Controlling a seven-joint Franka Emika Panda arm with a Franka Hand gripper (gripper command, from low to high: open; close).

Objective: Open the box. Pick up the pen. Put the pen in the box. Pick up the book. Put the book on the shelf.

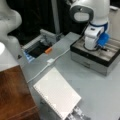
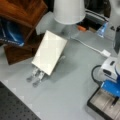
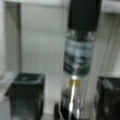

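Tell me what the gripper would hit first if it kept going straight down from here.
Probably the pen between its fingers, then the beige inside of the open box; the gripper hangs over it, though depth is unclear.

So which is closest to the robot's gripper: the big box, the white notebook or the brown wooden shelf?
From the gripper, in a front view:
1. Black-lidded, silver-sided box, directly beneath, at right.
2. White spiral-bound notebook, bottom middle.
3. Reddish-brown wooden shelf, bottom left.
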